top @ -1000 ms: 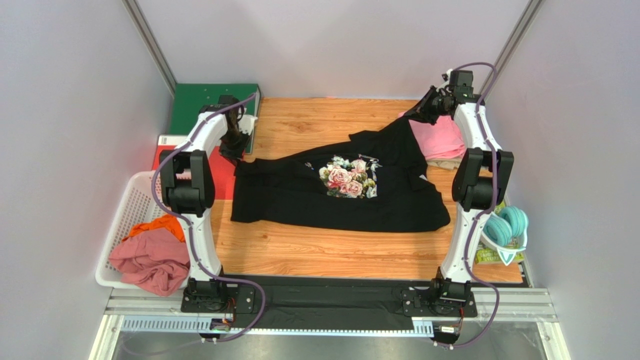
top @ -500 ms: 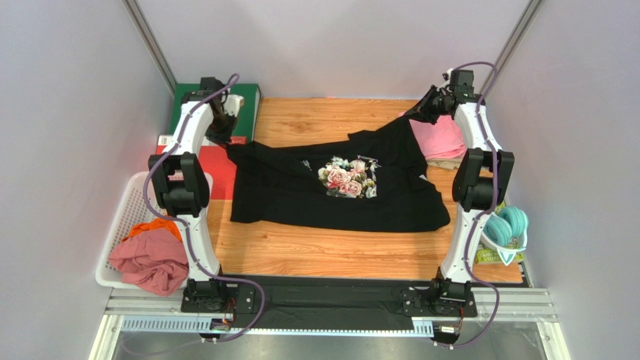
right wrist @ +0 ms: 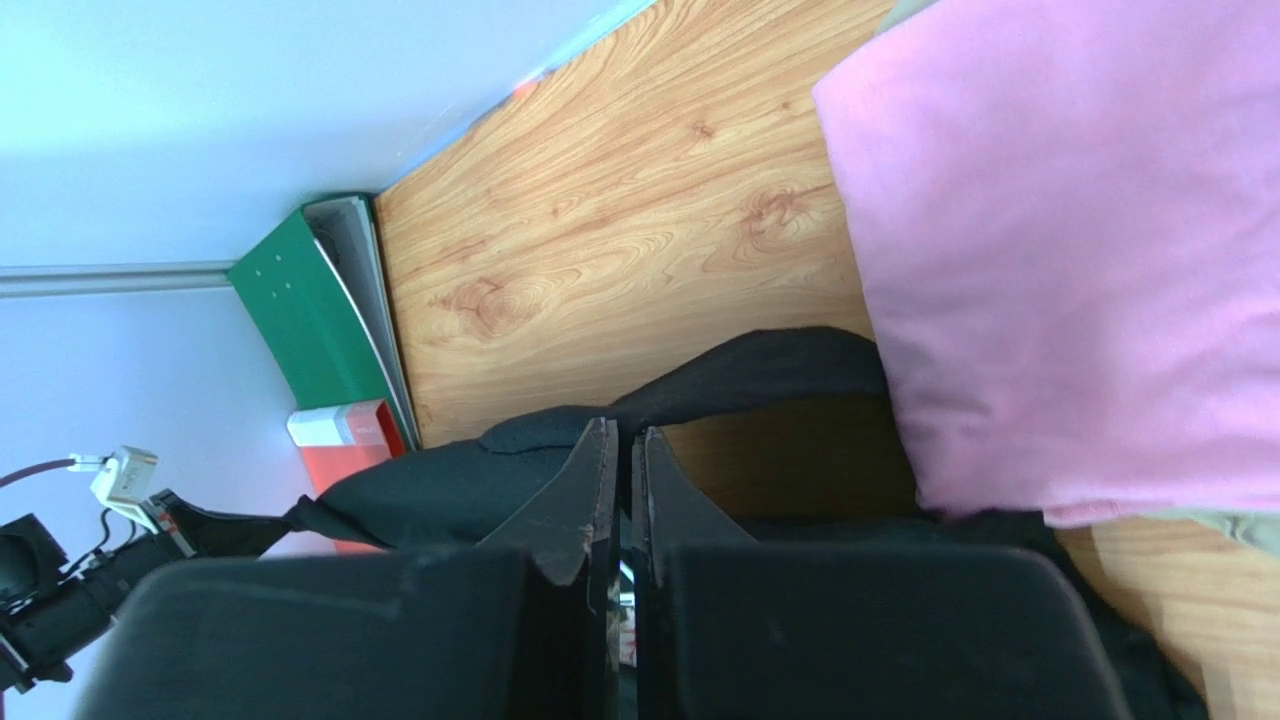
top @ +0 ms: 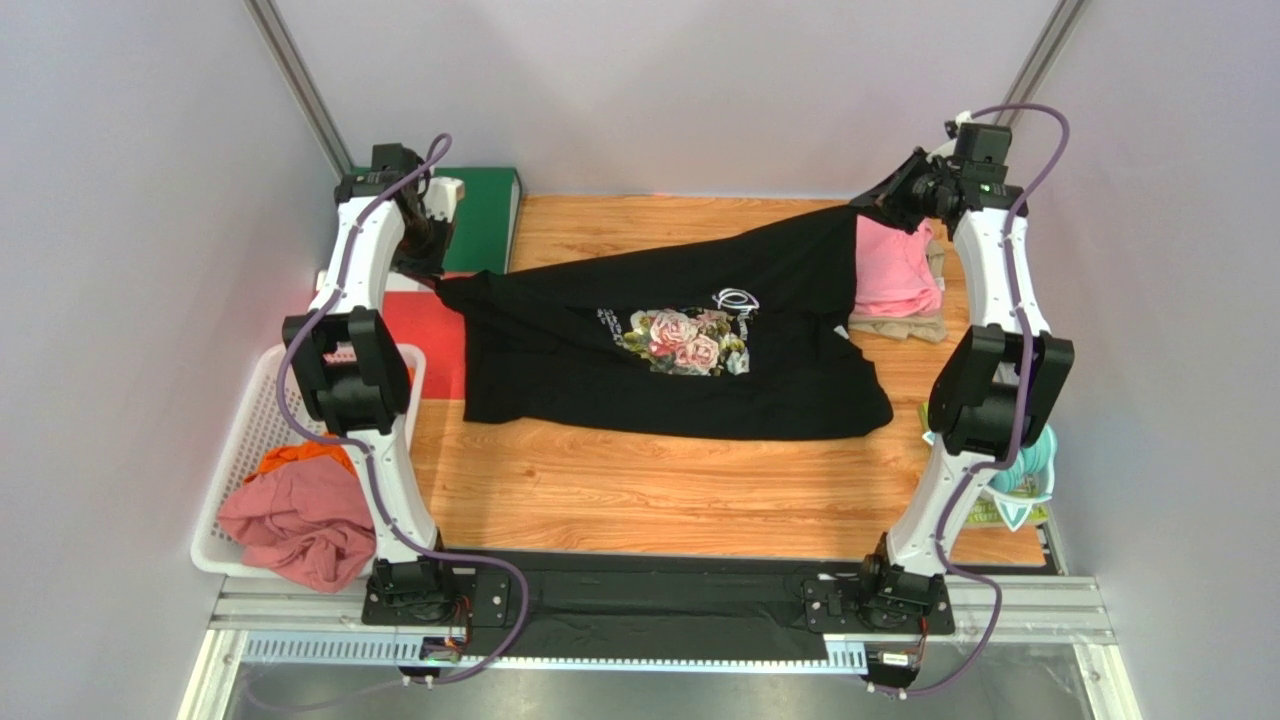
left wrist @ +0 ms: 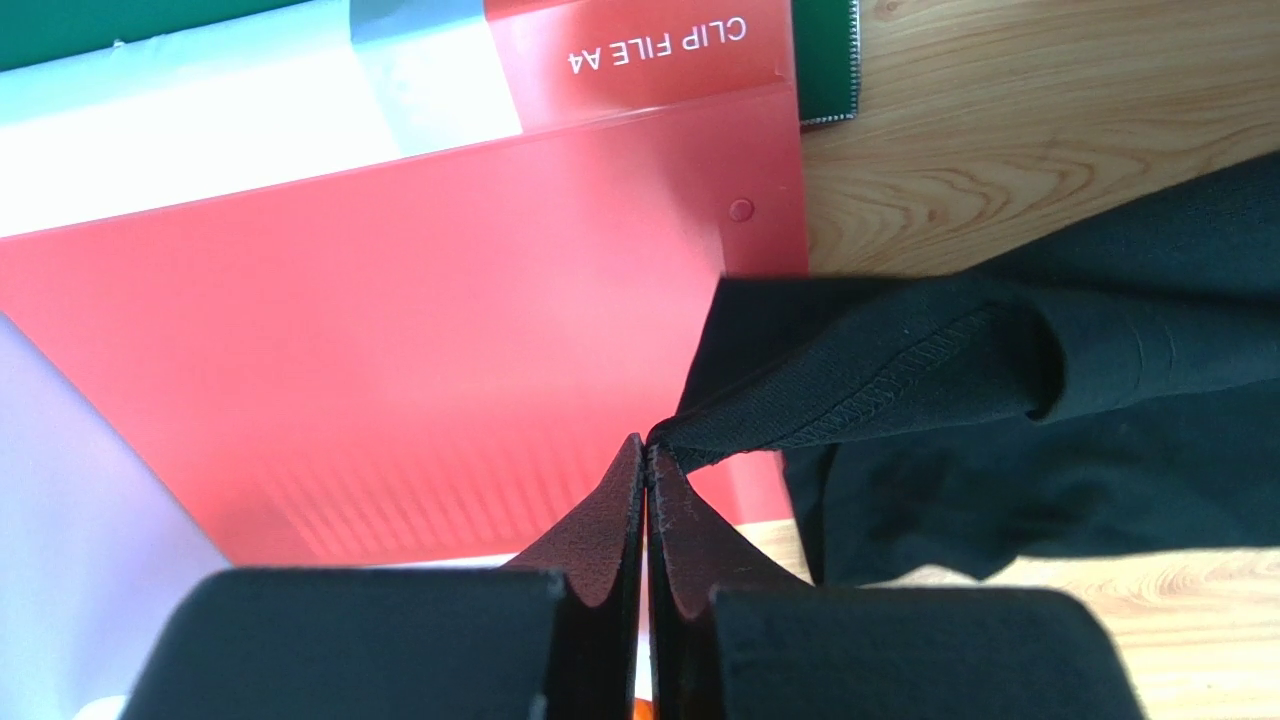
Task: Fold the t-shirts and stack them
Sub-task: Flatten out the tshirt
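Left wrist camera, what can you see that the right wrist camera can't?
Only the left wrist view shows the white words on the red file and, close up, the left end effector pinching a corner of the black t-shirt. Only the right wrist view shows the pink t-shirt and the shut right end effector. Both show the black t-shirt, the wooden table and the green binder.

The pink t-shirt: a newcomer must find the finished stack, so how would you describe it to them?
On the wooden table, go to the far right corner. There the pink t-shirt lies folded flat on a beige one. Only it is bright pink and folded; the black rose-print shirt beside it is stretched open, the dusty-rose shirt crumpled in the white basket.
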### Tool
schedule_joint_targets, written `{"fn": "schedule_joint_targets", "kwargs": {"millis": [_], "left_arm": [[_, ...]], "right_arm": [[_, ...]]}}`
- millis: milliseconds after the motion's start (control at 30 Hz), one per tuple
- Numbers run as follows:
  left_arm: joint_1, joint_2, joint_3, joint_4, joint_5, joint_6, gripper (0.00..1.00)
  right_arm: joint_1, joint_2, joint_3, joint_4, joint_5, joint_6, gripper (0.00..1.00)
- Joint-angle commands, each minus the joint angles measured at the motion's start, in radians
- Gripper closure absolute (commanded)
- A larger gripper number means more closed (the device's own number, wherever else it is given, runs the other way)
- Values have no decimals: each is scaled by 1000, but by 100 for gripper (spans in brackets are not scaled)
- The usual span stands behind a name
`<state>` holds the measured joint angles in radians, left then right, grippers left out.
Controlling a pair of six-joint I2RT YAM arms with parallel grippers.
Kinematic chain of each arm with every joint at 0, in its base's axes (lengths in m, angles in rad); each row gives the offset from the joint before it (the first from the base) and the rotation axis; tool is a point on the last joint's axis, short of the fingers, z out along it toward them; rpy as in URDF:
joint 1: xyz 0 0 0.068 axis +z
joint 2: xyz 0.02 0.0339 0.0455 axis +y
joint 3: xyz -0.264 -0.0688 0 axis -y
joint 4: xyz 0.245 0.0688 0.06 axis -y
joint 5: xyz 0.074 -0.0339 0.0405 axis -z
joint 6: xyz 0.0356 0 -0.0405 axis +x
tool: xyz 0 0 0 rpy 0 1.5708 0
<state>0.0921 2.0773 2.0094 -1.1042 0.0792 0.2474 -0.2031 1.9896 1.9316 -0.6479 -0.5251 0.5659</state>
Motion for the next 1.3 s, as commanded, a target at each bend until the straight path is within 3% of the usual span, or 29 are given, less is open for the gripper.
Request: {"fn": "schedule_joint_targets", "kwargs": {"millis": [0,200,267,467,600,933,1267], "left_arm": [[9,-42,34,-8,-13,12,100],[9,-40,-11,10,5,3,100],[8,-37,-17,9,14,-7,96],[11,-135,-29,58,56,-33,100],[11,-224,-28,70,76,-43,100],[11,-397,140,-9,67,-59,100],[12,-830,156,-45,54,-28,100]], "right_arm": [[-25,-98,-58,99,28,29,100],[-27,-106,-72,126,-4,46,100],[-25,-98,-62,126,-13,51,100],[-24,-147,-54,129,-38,51,100],[-22,-276,-62,129,-49,49,100],[-22,-612,-112,139,10,40,100],[-22,-1035,-154,62,141,-4,100]]}}
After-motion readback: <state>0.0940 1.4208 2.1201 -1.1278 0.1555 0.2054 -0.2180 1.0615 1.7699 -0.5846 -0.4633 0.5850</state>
